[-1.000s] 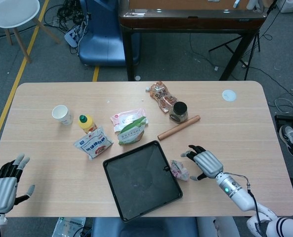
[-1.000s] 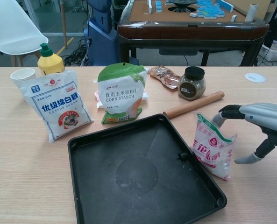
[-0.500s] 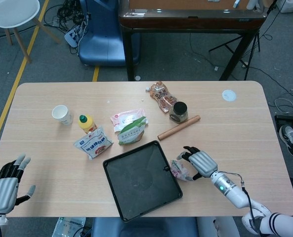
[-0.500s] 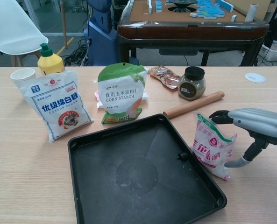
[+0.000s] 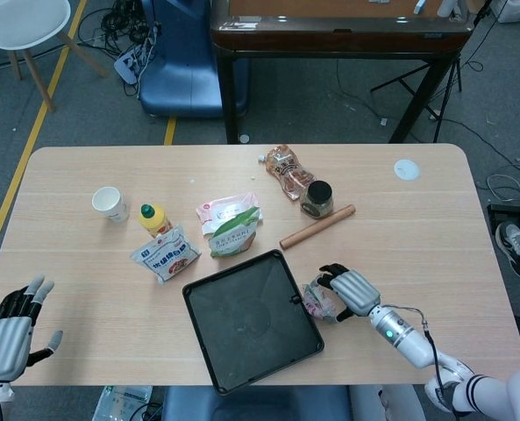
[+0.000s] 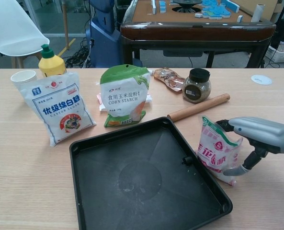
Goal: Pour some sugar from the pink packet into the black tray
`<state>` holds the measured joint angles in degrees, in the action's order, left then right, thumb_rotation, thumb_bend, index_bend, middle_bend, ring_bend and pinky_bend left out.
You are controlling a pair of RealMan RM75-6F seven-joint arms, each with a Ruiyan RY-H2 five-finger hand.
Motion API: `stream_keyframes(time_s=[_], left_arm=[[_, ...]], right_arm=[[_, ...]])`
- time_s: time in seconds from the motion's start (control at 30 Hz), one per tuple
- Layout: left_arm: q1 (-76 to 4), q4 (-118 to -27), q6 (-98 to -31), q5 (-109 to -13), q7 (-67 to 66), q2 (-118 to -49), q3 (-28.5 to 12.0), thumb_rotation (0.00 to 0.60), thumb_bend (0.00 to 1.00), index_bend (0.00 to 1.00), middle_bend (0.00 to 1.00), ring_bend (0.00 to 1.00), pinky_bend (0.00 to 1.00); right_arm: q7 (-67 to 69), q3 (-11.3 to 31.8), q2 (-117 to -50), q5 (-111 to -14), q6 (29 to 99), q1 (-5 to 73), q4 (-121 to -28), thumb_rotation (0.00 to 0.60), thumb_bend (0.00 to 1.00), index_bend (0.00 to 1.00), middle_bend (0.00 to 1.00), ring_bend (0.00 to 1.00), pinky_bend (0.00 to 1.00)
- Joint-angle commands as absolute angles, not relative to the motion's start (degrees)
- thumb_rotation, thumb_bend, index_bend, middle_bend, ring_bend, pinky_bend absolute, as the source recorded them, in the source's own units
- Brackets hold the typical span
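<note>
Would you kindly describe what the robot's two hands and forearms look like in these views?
Both hands have smooth silver-grey metallic backs. The left hand carries dark fingers ending in pale grey tips. The right hand shows black fingers and a dark thumb with a light grey tip. Behind the right hand runs a slim silver wrist with a small green light and a thin dark cable, leading to a white arm segment banded in black.

The right hand (image 6: 256, 136) lies low over the table, fingers (image 6: 224, 124) and thumb spread apart, forearm reaching in from the right. The left hand (image 5: 5, 331) rests open-fingered at the near-left edge.
</note>
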<state>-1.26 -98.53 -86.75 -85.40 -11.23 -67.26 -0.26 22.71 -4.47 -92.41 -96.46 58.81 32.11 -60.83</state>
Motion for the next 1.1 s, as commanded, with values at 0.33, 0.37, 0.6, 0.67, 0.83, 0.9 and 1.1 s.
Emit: stream_keyframes(time_s=[0.33, 0.37, 0.6, 0.67, 0.83, 0.9, 1.1], left_arm=[[-0.9, -98.8, -87.3, -85.7, -10.8, -66.8, -0.1, 0.600, 0.28, 0.11, 0.06, 0.08, 0.06], [-0.8, -98.7, -87.4, -85.8, -10.7, -66.8, -0.1, 0.600, 0.28, 0.11, 0.06, 0.08, 0.06], [-0.8, -98.1, -87.6, -86.4, -9.4, -66.5, 0.0, 0.600, 0.28, 0.11, 0.06, 0.08, 0.06], [-0.8, -97.8, -87.6, -86.4, -8.9, -66.5, -0.1, 0.600, 0.28, 0.11, 0.06, 0.08, 0.06], [-0.6, -96.7, -87.6, -86.5, -7.4, -66.7, 0.0, 0.600, 0.28, 0.11, 0.06, 0.08, 0.06], [-0.5, -96.3, -87.7, -86.5, -6.9, -66.7, 0.0, 0.600, 0.28, 0.11, 0.06, 0.08, 0.06], [-0.3, -95.3, -88.0, -86.5, -5.5, -66.8, -0.1, 0.600, 0.28, 0.11, 0.06, 0.08, 0.06]], right_arm=[[23.8, -4.5, -94.3, -97.9, 64.4, 32.3, -55.9, 0.600, 0.27, 0.54, 0.49, 0.44, 0.43], [23.1, -4.4, -93.8, -98.0, 64.6, 32.4, -56.6, 0.600, 0.27, 0.54, 0.49, 0.45, 0.44], [9.5, -2.2, -85.0, -98.6, 64.9, 34.8, -69.0, 0.600, 0.27, 0.55, 0.50, 0.48, 0.47], [4.7, -1.3, -82.4, -98.4, 63.8, 35.8, -73.1, 0.600, 0.27, 0.56, 0.51, 0.51, 0.49], [-6.9, 1.2, -76.5, -96.4, 58.7, 38.7, -82.8, 0.600, 0.32, 0.62, 0.56, 0.57, 0.57], [-10.5, 1.8, -75.2, -95.6, 56.9, 39.6, -85.2, 0.600, 0.35, 0.63, 0.58, 0.59, 0.60], [-21.2, 3.0, -72.8, -92.5, 51.3, 42.0, -90.4, 0.600, 0.42, 0.68, 0.63, 0.64, 0.65]])
